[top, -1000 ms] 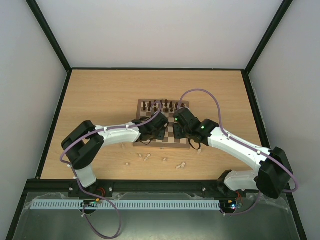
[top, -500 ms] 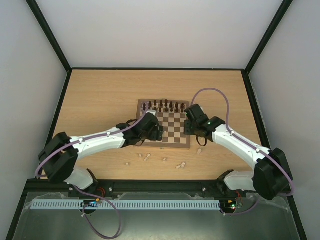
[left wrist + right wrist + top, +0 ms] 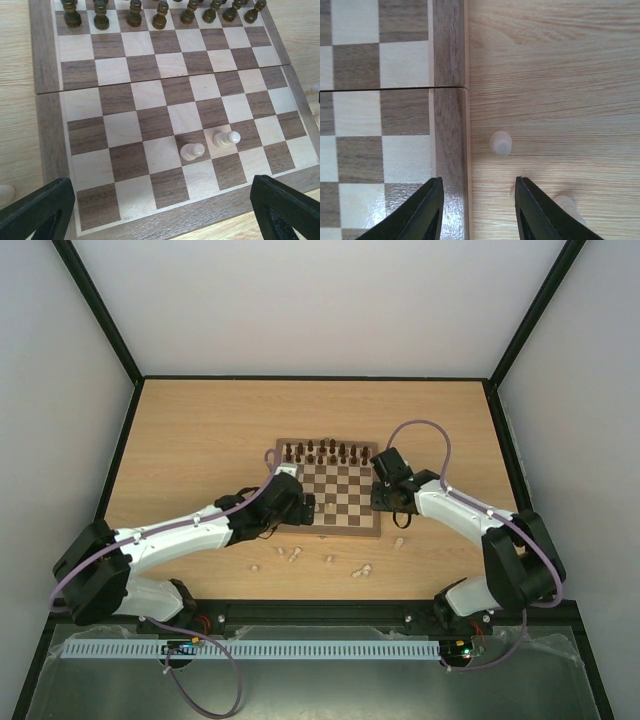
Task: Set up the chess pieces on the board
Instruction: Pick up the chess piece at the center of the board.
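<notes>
The left end effector [image 3: 162,200] has its two fingers [image 3: 37,210] spread wide with nothing between them, above the near edge of the board [image 3: 50,65]. The right end effector [image 3: 479,190] is also spread and empty, straddling the board's right border and the bare tabletop [image 3: 550,60].

The left wrist view shows what the top view barely resolves. Two of the pale chess pieces [image 3: 192,151] are on the board side by side, right of centre in its near half, standing upright. The dark brown pieces [image 3: 132,12] stand in two rows along the far edge. The right wrist view shows a pale piece [image 3: 500,143] just beside the board's right border, not touching it, and a blurred one [image 3: 567,205] close to the right finger.

From above, five or so more pale pieces [image 3: 293,554] lie scattered on the tabletop near the board's front edge.

A second ago both arms hung over the board's near half and hid it. Since then the left has drawn back to the near-left corner and the right to the right edge. The loose pieces have not shifted.

The tabletop is light wood grain, edged by a black frame [image 3: 110,470] and enclosed by plain white walls [image 3: 300,300].
</notes>
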